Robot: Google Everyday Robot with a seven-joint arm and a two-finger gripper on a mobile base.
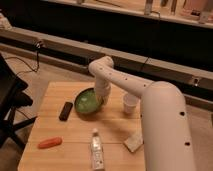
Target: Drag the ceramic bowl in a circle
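The gripper (103, 98) points down at the right rim of the bowl (87, 102); its grip cannot be told, nor whether it touches the rim. The bowl sits mid-table (54, 125), toward the far edge. A dark remote (65, 110) lies just left of it and a white cup (130, 103) near its right. A bottle (96, 150) lies in front, with bare wood between.

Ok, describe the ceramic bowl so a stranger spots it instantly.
On the wooden table, look centre, under the white arm. The ceramic bowl is round, shallow, green, with the gripper at its right rim; the white cup beside it is smaller.
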